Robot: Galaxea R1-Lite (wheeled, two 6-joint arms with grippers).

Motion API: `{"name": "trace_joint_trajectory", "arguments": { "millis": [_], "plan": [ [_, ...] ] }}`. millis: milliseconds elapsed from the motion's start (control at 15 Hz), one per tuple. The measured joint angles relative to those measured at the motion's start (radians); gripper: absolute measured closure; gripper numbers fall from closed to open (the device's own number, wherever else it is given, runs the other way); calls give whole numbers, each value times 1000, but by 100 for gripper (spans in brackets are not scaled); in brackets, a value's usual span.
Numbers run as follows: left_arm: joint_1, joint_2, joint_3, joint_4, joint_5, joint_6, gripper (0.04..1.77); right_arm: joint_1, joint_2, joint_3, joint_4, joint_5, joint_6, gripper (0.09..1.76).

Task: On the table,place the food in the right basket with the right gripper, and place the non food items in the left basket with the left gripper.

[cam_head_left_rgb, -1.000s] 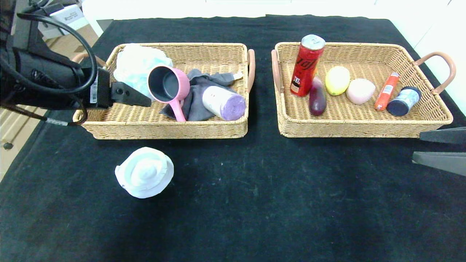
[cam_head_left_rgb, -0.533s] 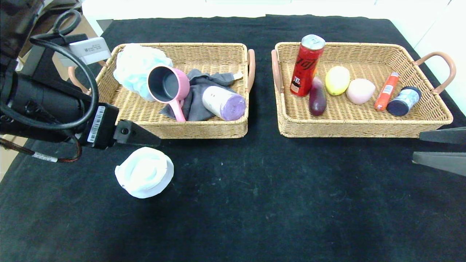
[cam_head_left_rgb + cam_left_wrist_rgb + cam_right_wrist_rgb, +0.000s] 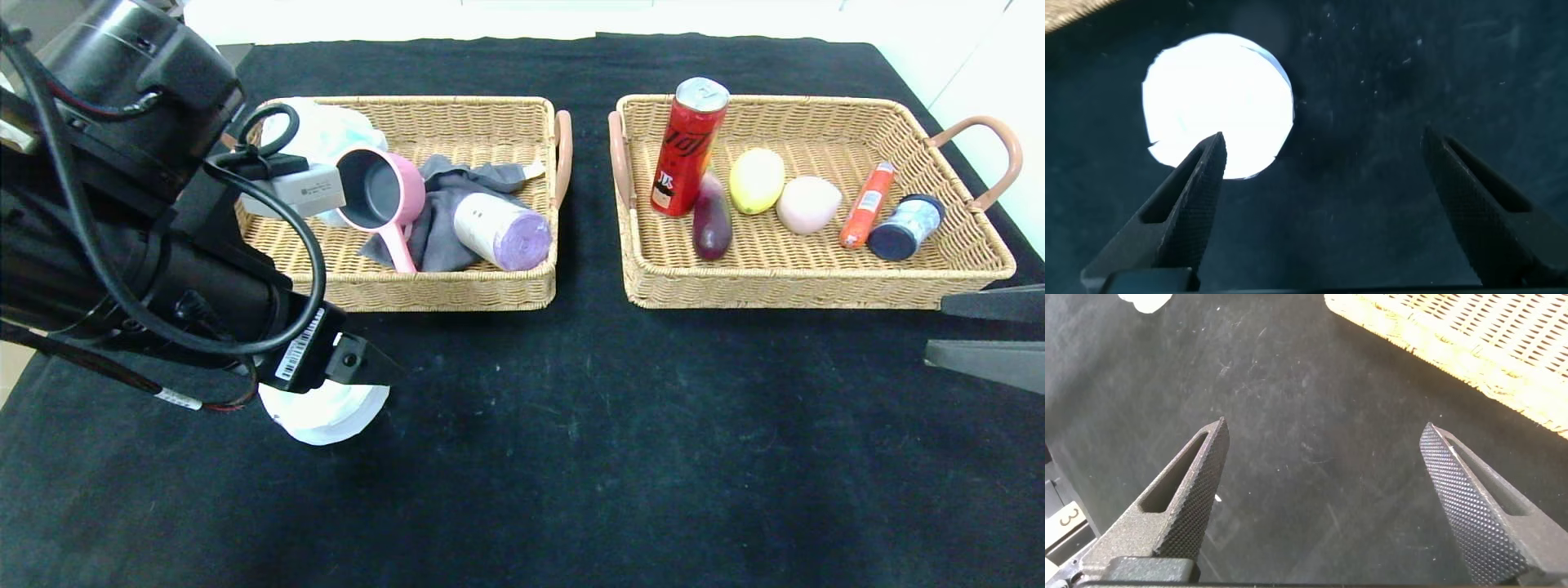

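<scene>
Head view: the left gripper (image 3: 371, 371) hangs over the black cloth-covered table (image 3: 571, 425), in front of the left woven wicker basket (image 3: 392, 290). The round white plastic lid-shaped object (image 3: 326, 416) lies on the table directly beneath the gripper, its exposed part showing at 6 o'clock from the fingertips. The left basket holds a pink cup with a dark interior (image 3: 380, 192), a grey cloth (image 3: 445, 220) and a white-and-purple roll (image 3: 500, 231). The right woven wicker basket (image 3: 816, 286) holds a red can (image 3: 687, 147) and other food items. The right gripper (image 3: 984, 335) is parked at the table's 3 o'clock edge.

Left wrist view: the left gripper's (image 3: 1323, 155) jaws stand wide apart, holding nothing. The white object (image 3: 1218, 102) lies at one fingertip (image 3: 1208, 159), not between the jaws.

Right wrist view: the right gripper's (image 3: 1323, 433) jaws are spread apart over bare cloth, near the right basket's rim (image 3: 1470, 351).
</scene>
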Motion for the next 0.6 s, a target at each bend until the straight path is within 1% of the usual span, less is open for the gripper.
{"name": "trace_joint_trajectory", "arguments": {
  "millis": [133, 467, 600],
  "plan": [
    [-4, 24, 3, -1, 3, -3, 10, -1, 0, 0, 0, 0, 0, 14],
    [-5, 91, 21, -9, 7, -40, 10, -1, 0, 0, 0, 0, 0, 14],
    [-6, 121, 23, -11, 18, -63, 10, -1, 0, 0, 0, 0, 0, 14]
  ]
}}
